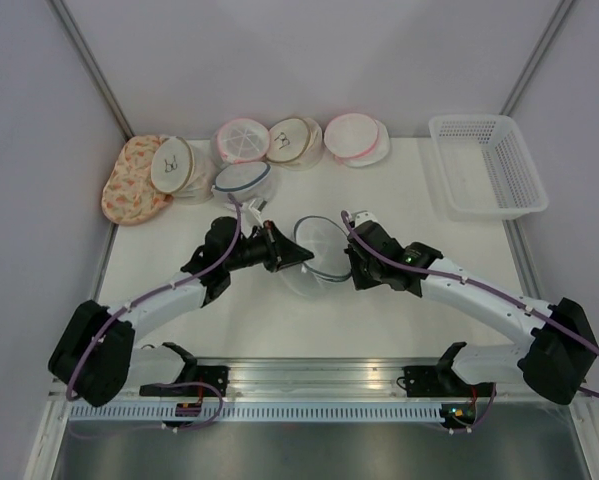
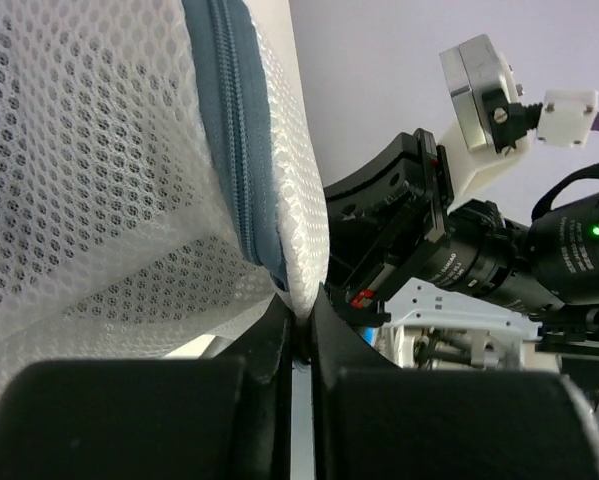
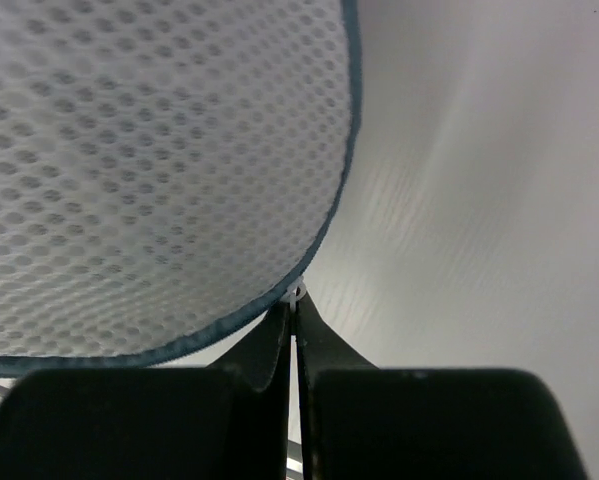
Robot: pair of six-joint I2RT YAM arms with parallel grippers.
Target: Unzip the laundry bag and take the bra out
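The laundry bag (image 1: 317,256), white mesh with a grey-blue zipper rim, is held up between my two grippers at the table's middle. My left gripper (image 1: 285,250) is shut on the bag's mesh edge, right beside the zipper (image 2: 234,140); in the left wrist view the fabric is pinched at my left gripper (image 2: 304,312). My right gripper (image 1: 351,262) is shut on the small white zipper pull (image 3: 297,293) at the rim; the mesh dome (image 3: 149,170) fills the right wrist view above my right gripper (image 3: 294,308). The bra is hidden.
A white plastic basket (image 1: 487,165) stands at the back right. Along the back lie pink-rimmed bags (image 1: 241,140), beige-rimmed bags (image 1: 297,140), another blue-rimmed bag (image 1: 244,180) and a floral pouch (image 1: 131,182). The right arm's wrist (image 2: 479,260) is close to my left fingers.
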